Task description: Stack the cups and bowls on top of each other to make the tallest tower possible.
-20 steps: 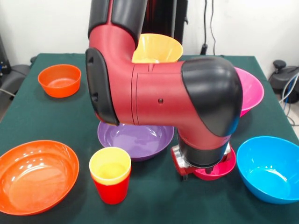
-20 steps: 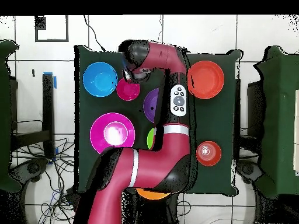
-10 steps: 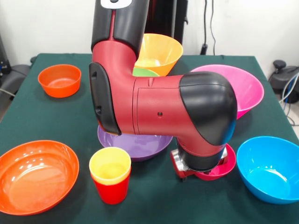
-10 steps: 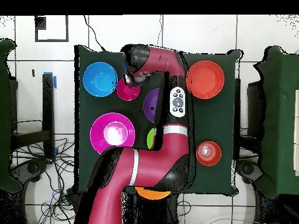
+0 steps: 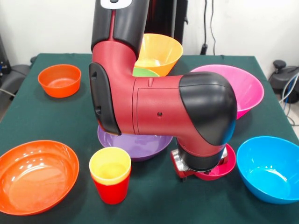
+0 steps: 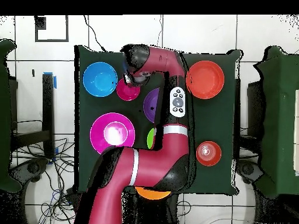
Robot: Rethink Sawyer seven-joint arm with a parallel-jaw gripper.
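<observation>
The yellow cup [image 5: 110, 166] sits nested in the red cup [image 5: 112, 189] at the front of the table. My gripper [image 5: 183, 171] is low at the left rim of the small crimson-pink bowl [image 5: 216, 169], under the black wrist, so its state is hidden. In the overhead view the gripper [image 6: 134, 82] is over that bowl's [image 6: 125, 91] edge. The purple bowl [image 5: 135, 143] lies behind the cups, partly under the arm. The blue bowl [image 5: 270, 168] is to the right and the large orange-red bowl [image 5: 35, 175] to the left. No tower of bowls stands.
A small orange bowl [image 5: 59, 80] sits far left. The light orange bowl [image 5: 160, 50], a sliver of the green bowl [image 5: 145, 72] and the big magenta bowl [image 5: 245, 88] are behind the arm. The arm's bulk [image 5: 159, 112] covers the table's middle.
Over the last second the arm's elbow swung and sank, uncovering more of the light orange and magenta bowls. The wrist stayed at the crimson-pink bowl. Nothing moved in the last half second.
</observation>
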